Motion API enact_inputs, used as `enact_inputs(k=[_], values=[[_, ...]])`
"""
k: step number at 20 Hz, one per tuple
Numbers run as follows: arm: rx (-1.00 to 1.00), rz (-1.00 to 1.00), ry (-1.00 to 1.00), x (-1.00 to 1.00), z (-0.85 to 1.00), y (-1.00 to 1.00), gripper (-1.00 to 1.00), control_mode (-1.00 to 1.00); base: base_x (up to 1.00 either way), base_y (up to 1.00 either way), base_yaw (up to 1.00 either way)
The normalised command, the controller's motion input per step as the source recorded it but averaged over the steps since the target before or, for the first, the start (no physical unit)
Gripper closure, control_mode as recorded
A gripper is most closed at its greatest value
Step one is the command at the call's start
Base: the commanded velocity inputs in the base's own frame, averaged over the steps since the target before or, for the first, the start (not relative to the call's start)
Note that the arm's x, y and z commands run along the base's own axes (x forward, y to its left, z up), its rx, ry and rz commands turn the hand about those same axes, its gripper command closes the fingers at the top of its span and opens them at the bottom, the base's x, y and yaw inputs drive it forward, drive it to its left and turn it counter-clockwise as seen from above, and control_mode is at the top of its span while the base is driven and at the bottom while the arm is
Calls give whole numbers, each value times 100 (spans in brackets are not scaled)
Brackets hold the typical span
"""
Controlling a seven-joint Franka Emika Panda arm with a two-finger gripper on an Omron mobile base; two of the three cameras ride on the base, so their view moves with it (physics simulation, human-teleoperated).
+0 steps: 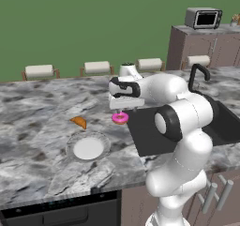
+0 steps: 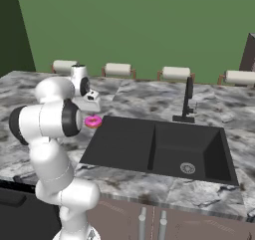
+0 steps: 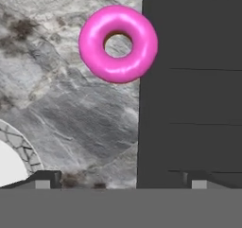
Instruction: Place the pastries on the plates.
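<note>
Open hand above the donut

The hand, jaws spread and empty, hangs over the tabletop; the donut lies flat ahead of its fingertips, touching the sink edge, plate nearby.

Showing glossy, smooth pink icing on the donut. Lying on polished grey veined marble counter, beside a matt black sink. Gleaming smooth white plastic on the arm.
</note>
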Motion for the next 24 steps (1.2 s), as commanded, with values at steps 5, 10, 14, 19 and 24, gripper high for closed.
enact_inputs(k=[5, 10, 14, 19, 24], values=[[0, 0, 0, 20, -31, 4, -100, -100, 0, 0, 0], [0, 0, 0, 7, -21, 5, -100, -100, 0, 0, 0], [0, 0, 0, 4, -24, 15, -100, -100, 0, 0, 0], [0, 0, 0, 9, -28, 17, -100, -100, 0, 0, 0], [0, 0, 0, 13, -16, 11, -100, -100, 0, 0, 0]])
